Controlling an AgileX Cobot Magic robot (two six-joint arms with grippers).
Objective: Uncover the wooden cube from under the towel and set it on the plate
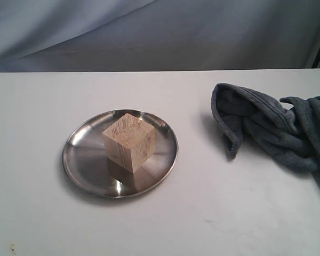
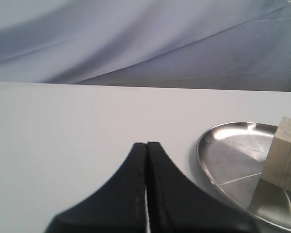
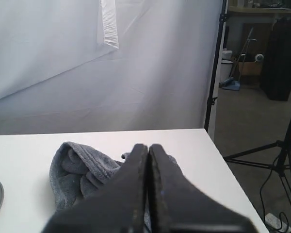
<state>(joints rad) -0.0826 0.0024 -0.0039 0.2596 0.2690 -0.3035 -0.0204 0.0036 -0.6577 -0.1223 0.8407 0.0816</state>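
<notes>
We see the wooden cube (image 1: 129,141), pale with clear grain rings on top, standing on the plate (image 1: 82,157), a round, shallow dish of shiny brushed steel that mirrors the block. The towel (image 1: 272,130), fluffy blue-grey fleece with a stitched hem, lies crumpled on the white table (image 1: 202,213), well apart from the plate. The left gripper (image 2: 147,144) has its black fingers pressed together, empty, raised over the table, short of the plate. The right gripper (image 3: 149,145) is likewise closed tight high above the table; it does not touch the fleece.
</notes>
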